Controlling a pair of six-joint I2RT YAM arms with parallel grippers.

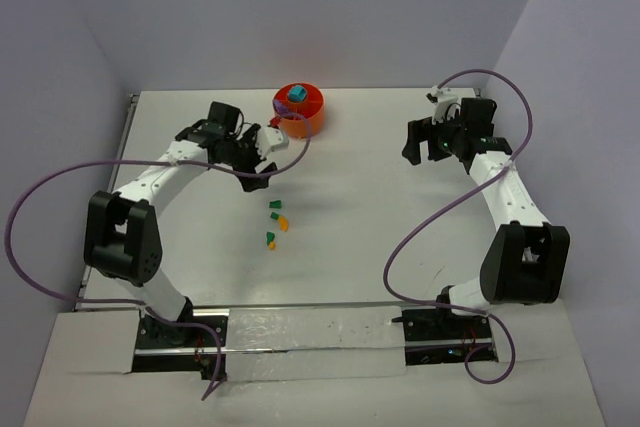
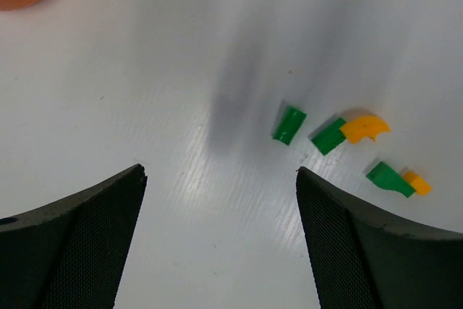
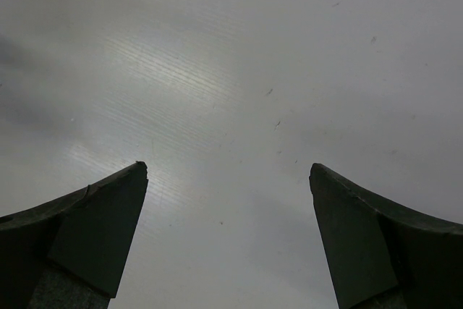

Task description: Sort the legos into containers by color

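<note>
Here, toward the far side of the table (image 1: 400, 227): the orange tub (image 1: 299, 110), one teal-blue brick (image 1: 296, 95) inside, compartment unclear. Just nearer than the tub, the left gripper (image 2: 221, 173), fingers (image 2: 79, 236) spread apart and holding nothing, over the white surface. Nearer still, loose on the surface, three green legos (image 2: 289, 124) and two orange-yellow legos (image 2: 365, 127). Well right of the tub, the right gripper (image 3: 228, 168), jaws wide apart, nothing between them.
</note>
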